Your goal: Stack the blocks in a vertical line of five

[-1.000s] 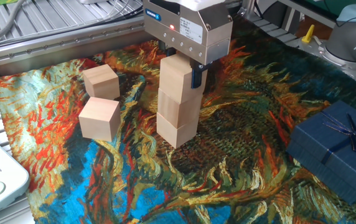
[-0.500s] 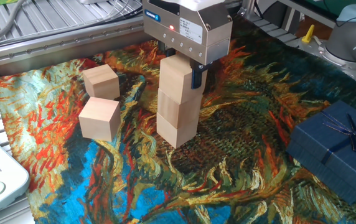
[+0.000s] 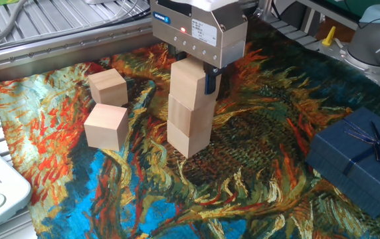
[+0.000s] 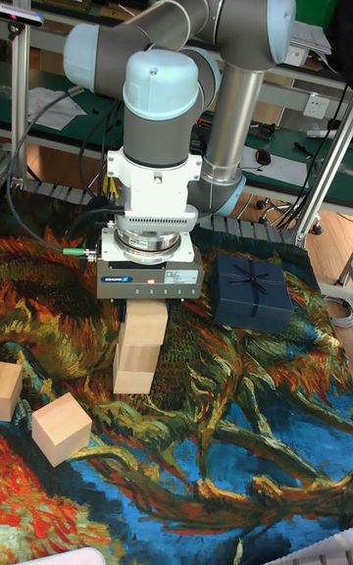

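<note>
The gripper (image 3: 191, 74) grips the top block (image 3: 189, 82) of a three-high stack (image 3: 190, 116). Uneven release could topple it toward two loose blocks (image 3: 106, 126) at nine o'clock.

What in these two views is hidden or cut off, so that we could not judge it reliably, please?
- Gripper fingertips: the gripper body and the top block hide them in the tall fixed view, so grip is unclear there.
- Leftmost block: cut by the tall fixed view's left edge.
- Gift box: clipped at the fixed view's right edge.
</note>
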You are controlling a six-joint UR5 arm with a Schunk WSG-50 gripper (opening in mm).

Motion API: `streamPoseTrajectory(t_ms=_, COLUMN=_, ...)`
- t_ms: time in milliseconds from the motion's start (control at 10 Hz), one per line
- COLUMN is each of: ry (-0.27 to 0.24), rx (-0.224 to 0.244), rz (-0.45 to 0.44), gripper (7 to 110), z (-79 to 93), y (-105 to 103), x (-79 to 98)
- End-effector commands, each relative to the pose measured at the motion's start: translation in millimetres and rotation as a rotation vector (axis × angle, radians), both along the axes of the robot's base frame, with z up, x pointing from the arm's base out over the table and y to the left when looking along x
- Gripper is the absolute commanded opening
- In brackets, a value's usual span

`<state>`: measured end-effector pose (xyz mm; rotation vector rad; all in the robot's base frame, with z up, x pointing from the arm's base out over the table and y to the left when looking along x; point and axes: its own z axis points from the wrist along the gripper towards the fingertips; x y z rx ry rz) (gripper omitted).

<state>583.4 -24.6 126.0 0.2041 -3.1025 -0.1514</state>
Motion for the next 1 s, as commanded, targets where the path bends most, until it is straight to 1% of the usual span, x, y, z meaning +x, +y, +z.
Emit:
streamPoseTrajectory(t_ms=0, ry=-0.008, rx=0.015, rz=0.022, gripper=22, z=2.1, y=2.0, x=2.0)
streamPoseTrajectory(t_ms=100, ry=-0.009, rx=0.014, rz=0.028, gripper=44, z=2.1, y=1.6, x=2.0)
streamPoseTrajectory(t_ms=200, ry=-0.010, rx=0.015, rz=0.026, gripper=44, z=1.9, y=1.5, x=2.4)
streamPoseTrajectory(t_ms=300, ry=-0.013, rx=0.017, rz=0.025, gripper=66, z=0.9, y=0.0, x=3.5)
streamPoseTrajectory(t_ms=400, ry=-0.014, rx=0.026, rz=0.023, gripper=66, z=0.4, y=1.0, x=3.9)
streamPoseTrajectory(t_ms=800, ry=-0.016, rx=0.025, rz=0.029, gripper=66, z=0.8, y=0.9, x=4.3)
streamPoseTrajectory(t_ms=900, ry=-0.012, rx=0.023, rz=0.017, gripper=88, z=0.9, y=0.7, x=3.6)
